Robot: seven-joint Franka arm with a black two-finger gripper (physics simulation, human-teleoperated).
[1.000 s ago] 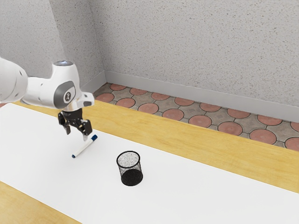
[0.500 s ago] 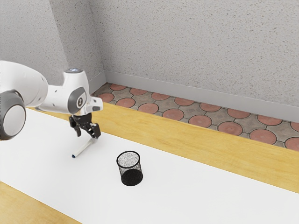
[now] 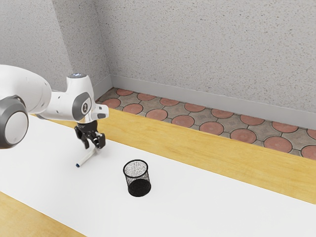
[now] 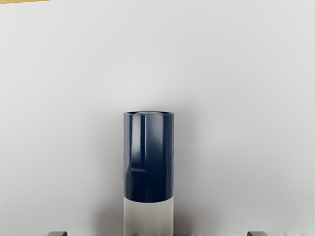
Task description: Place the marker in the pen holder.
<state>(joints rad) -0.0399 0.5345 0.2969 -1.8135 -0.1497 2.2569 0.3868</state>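
In the exterior view, the gripper is low over the far end of the marker, hiding its blue cap there. The marker's white body slants out from under the hand to a small dark blue tip. Looking down in the wrist view, the marker shows its blue cap and part of its pale body. The gripper is open, its fingertips wide apart on either side of the marker. The black mesh pen holder stands upright on the white surface, toward the exterior view's right from the hand.
The white tabletop has wooden strips along its long edges. Beyond the table are a tiled floor and a speckled wall.
My hand has moved toward the exterior view's right and down over the marker's capped end. Its fingers stand somewhat closer together than half a second ago. The marker and pen holder have stayed put.
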